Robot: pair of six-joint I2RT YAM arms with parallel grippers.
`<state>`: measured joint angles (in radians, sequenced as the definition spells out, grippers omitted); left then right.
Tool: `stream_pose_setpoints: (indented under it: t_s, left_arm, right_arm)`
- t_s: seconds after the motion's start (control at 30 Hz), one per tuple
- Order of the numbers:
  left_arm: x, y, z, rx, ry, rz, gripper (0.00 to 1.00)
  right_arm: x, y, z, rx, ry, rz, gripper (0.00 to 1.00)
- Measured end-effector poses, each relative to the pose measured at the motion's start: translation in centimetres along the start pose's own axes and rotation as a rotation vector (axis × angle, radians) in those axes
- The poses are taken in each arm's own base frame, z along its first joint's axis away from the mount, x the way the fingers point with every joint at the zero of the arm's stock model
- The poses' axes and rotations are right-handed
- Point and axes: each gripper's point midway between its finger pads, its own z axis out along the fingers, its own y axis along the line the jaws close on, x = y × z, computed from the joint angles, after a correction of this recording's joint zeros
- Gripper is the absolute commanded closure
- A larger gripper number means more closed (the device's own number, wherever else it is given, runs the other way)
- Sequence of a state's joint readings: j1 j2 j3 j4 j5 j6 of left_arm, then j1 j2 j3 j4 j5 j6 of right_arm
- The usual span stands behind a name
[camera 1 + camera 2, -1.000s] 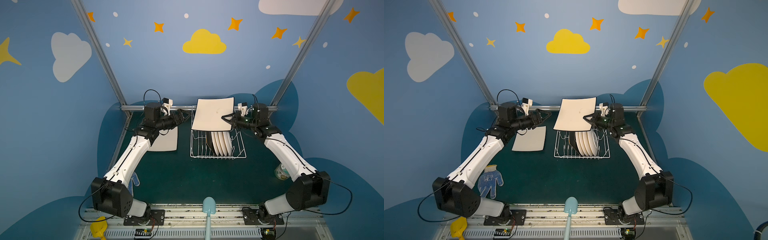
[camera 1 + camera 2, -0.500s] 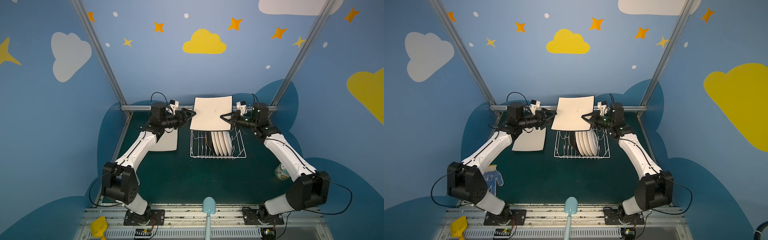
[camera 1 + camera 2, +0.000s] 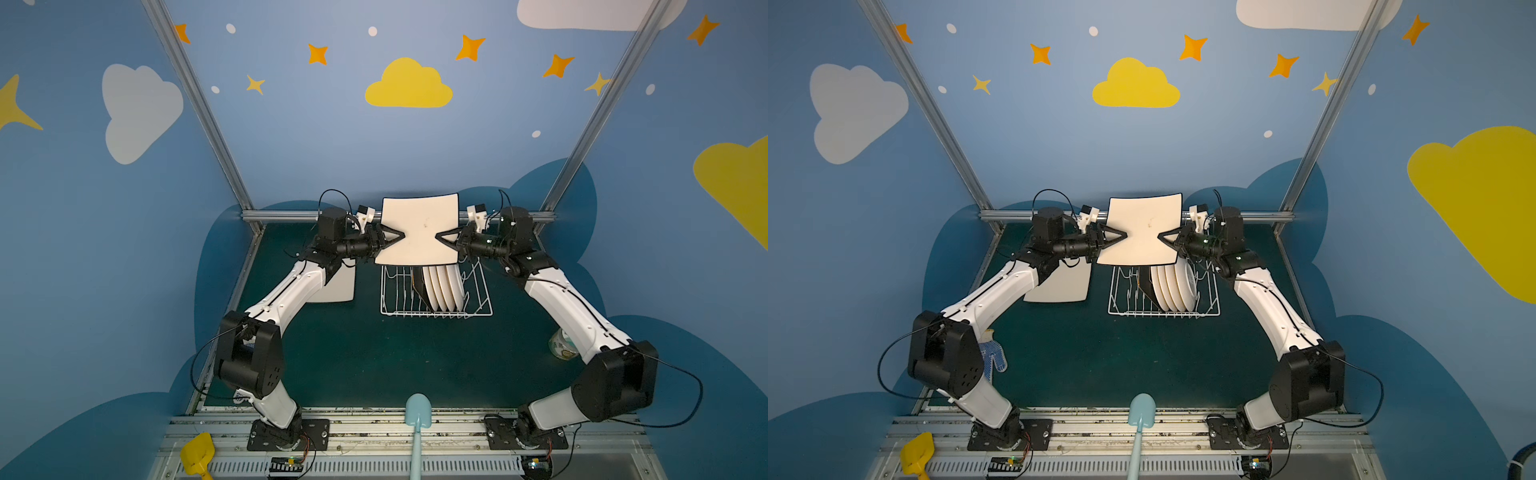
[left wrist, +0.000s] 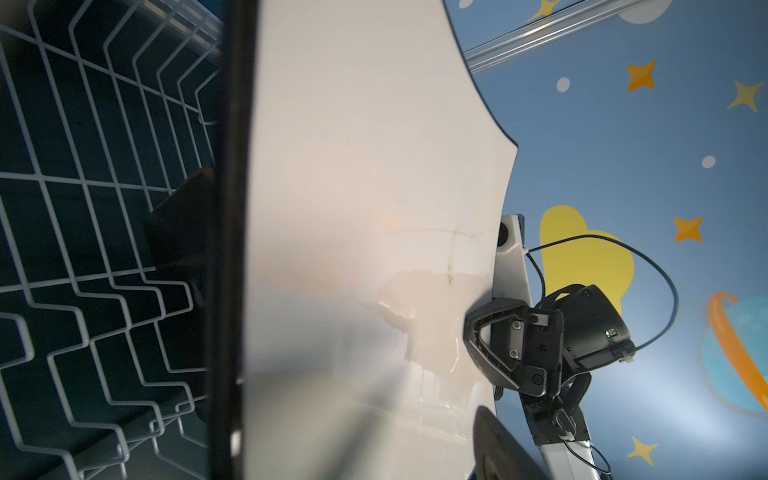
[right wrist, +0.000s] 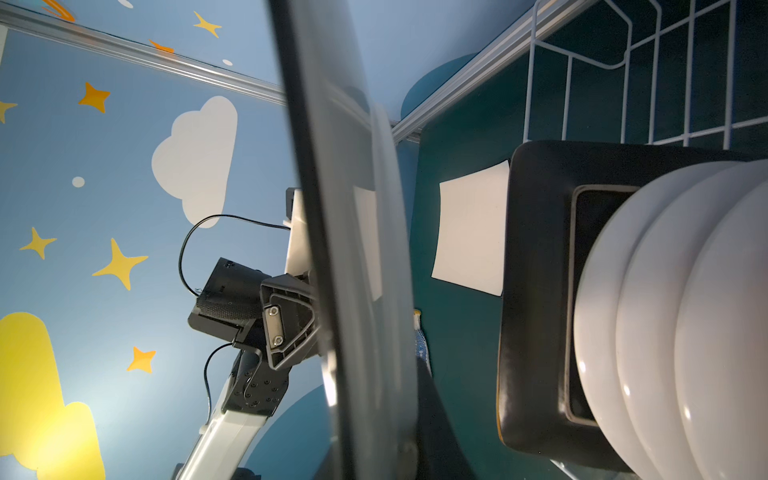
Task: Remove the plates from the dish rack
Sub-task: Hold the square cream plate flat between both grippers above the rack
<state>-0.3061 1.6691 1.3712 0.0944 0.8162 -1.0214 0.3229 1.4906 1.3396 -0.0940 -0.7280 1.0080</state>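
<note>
A dark green table mat [image 3: 374,361] spreads beneath both arms. On it, lower than the two claws and a little nearer the camera head, stands the white wire dish rack [image 3: 1125,291]; the rows of tines on the left claw's side are bare.

Above the rack's far end a large cream-white square plate [image 3: 419,224] hangs clear of the wires, roughly upright, its broad face turned toward the camera head. It sits directly between the claws, which meet it from opposite sides at about the same height. The right claw [image 3: 444,241] is clamped tight on the plate's right edge, one black finger across the front face. The left claw [image 3: 395,240] straddles the left edge, a finger likewise laid over the front face. Its pads do not yet press the plate.

A second cream-white square plate [image 3: 1063,286] lies flat on the mat, below the left claw on its outer side. It is apart from the rack and partly hidden by the left forearm.

Inside the rack a black square plate [image 5: 536,291] stands on edge, just under the held plate's lower edge and between the two claws. Against it, on the right claw's side, four round white plates [image 5: 665,311] stand packed in a row.

A light blue plastic shovel [image 3: 417,415] lies at the table's near edge, well apart from both claws.
</note>
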Motion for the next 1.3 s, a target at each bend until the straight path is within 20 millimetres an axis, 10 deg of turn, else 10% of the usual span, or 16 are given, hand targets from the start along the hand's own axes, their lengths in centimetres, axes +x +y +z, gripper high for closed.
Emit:
stream_pose_setpoints:
  t_s: [0.9,1.3]
  left_arm:
    - [-1.1,-0.3,-0.6,0.021,-0.028,-0.060,0.97]
    - [-1.1,-0.4,-0.7,0.027,-0.024,-0.072,0.97]
  right_arm:
    - [0.0,0.5,-0.1,-0.058,0.013,-0.005,1.00]
    - [0.0,0.4,0.0,-0.060,0.012,-0.002,0.98]
